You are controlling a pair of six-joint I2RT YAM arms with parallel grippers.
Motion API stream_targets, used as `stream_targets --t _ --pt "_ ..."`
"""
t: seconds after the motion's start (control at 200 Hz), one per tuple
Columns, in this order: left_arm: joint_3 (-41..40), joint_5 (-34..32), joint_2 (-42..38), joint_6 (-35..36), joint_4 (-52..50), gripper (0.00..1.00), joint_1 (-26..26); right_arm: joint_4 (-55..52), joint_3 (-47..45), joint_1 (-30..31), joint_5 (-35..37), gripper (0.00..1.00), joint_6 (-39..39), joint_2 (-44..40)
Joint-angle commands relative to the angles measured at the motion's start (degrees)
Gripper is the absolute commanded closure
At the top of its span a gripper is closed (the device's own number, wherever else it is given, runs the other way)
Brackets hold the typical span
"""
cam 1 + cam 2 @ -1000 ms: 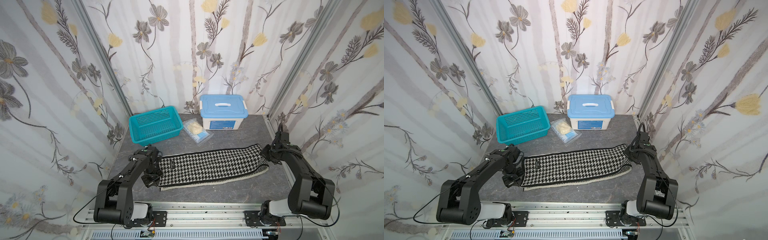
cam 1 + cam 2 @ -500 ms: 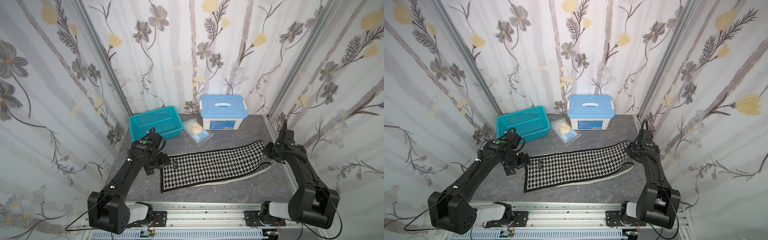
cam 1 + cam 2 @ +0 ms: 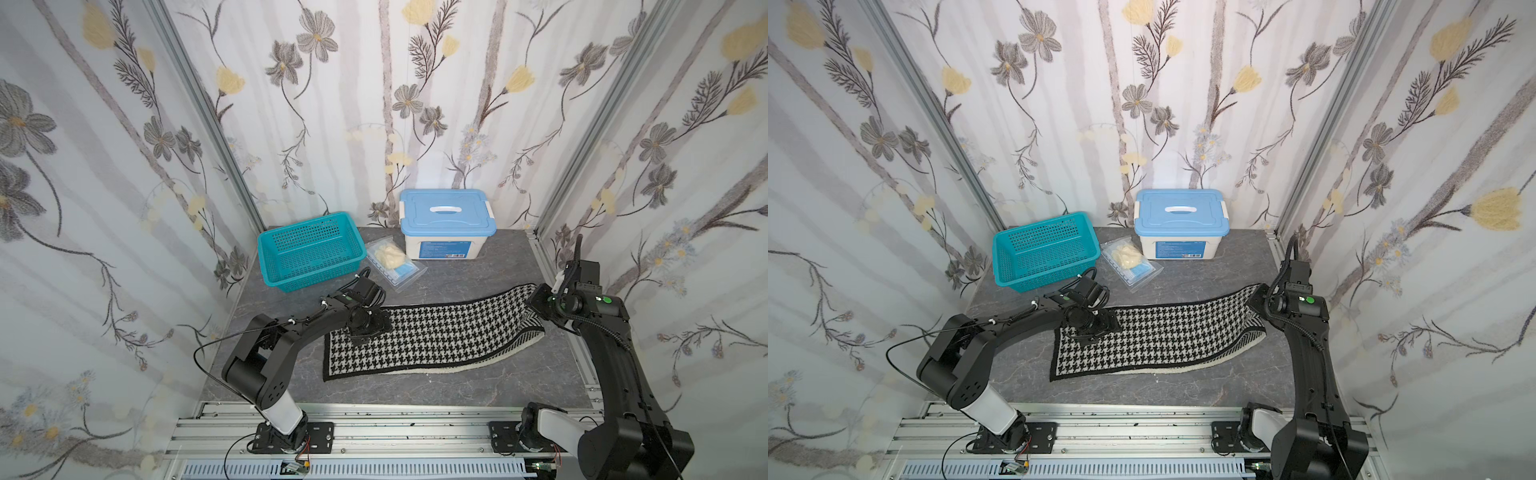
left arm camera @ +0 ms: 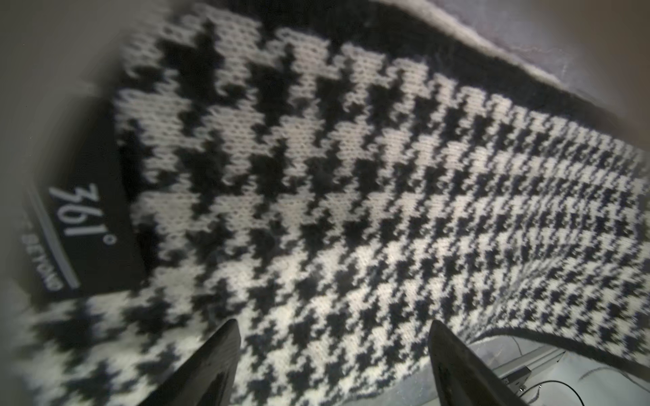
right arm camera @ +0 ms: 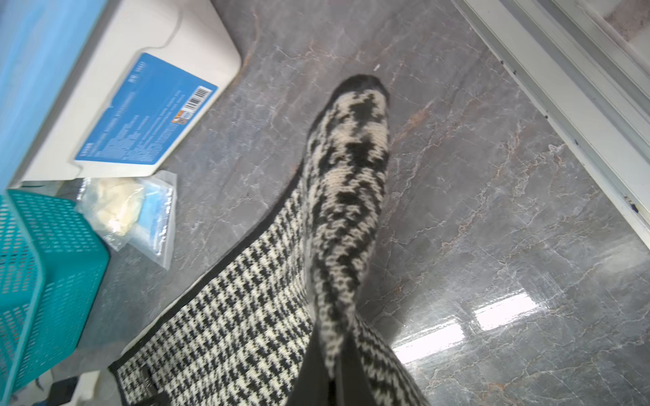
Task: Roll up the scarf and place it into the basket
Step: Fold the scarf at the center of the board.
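The basket (image 3: 309, 249), teal with perforated walls, stands in the far left corner of the grey worktop (image 3: 457, 395). In front of it, near but apart from it, the left gripper (image 4: 334, 327) hangs low over the left end of the scarf (image 3: 436, 332), at that end's far corner. Its two fingers (image 4: 214, 362) are spread wide and hold nothing. The left wrist view shows the houndstooth knit between them, but I cannot tell if the tips touch the cloth. A black label (image 4: 88, 225) with white print sits at the edge of this end.

The scarf lies unrolled across the middle of the worktop, outside the basket. It reaches from the left-middle part almost to the right edge. Its left end is flat, with black and cream edging along the near side.

Behind the scarf, a clear bag (image 3: 395, 264) with cream contents lies just beside the basket. To the right of the bag, a white box (image 3: 446, 232) with a light-blue lid stands at the far edge.

Near the right edge, the right gripper (image 5: 332, 365) has its fingers (image 5: 313, 372) clenched on the right end of the scarf. The pinched cloth is gathered into a narrow fold and is raised above the worktop.
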Motion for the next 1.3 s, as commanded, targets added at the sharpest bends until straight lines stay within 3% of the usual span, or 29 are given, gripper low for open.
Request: stream_targets --t 0.0,0.23,0.545,0.769,0.869,1.089,1.294 --pt "-1.89 1.56 2.48 -0.47 5.21 0.16 -0.32 -2.05 2.08 0.39 -2.64 1.00 -2.45 -1.86" --pt "-2.83 3.62 7.49 0.98 7.69 0.16 -1.20 -5.98 6.97 0.47 -7.43 1.00 -4.72 -4.58" --pt "4.57 5.80 12.40 0.24 7.18 0.16 -4.17 -4.12 10.13 2.18 -10.53 1.00 -3.72 -1.37" --pt "5.87 6.18 11.33 -0.25 6.01 0.16 -4.39 -0.01 12.86 7.59 -11.52 1.00 -1.82 3.33" --pt "7.23 7.25 8.80 -0.18 5.32 0.11 -3.86 0.97 15.98 12.02 -9.74 1.00 0.32 5.46" --pt "9.24 9.58 1.10 3.66 -0.05 0.08 2.80 1.41 21.00 19.95 -3.65 1.00 4.31 10.24" --pt "3.62 10.28 -6.44 9.27 -4.52 0.09 10.68 -1.32 26.73 24.86 1.15 1.00 5.62 14.95"
